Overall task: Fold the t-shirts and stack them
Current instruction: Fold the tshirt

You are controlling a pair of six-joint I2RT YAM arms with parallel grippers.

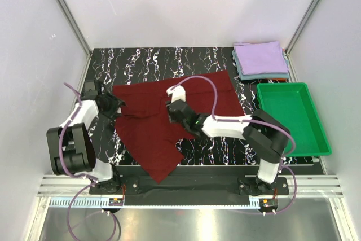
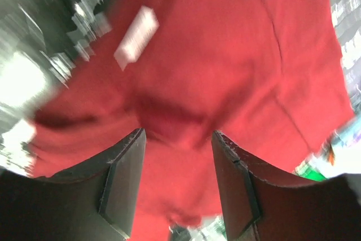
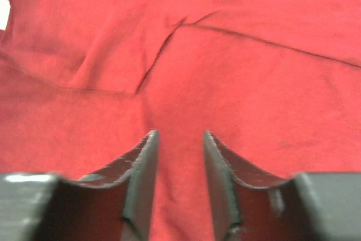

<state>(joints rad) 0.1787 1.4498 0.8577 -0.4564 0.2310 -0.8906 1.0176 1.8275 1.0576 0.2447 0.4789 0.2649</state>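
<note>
Dark fingers of the right gripper [image 3: 177, 136] filled the foot of its wrist view, jaws apart and clamped on nothing, with the maroon t-shirt [image 3: 225, 71] directly beneath and a seam crease just ahead, running left to right. The left gripper [image 2: 177, 136] also stood with its jaws parted over a slight bunch of the same cloth, and the white neck label [image 2: 136, 36] lay just beyond it. So the collar end seemed to lie on the left arm's side.

From above, the shirt [image 1: 149, 131] lay askew mid-table. Its long axis ran from the far right corner down to the near edge, with both grippers over its upper half and the right one nearer the middle. The lavender tee [image 1: 260, 56] and the grey-blue one [image 1: 248, 74] lay folded far right, the lavender on top.
</note>
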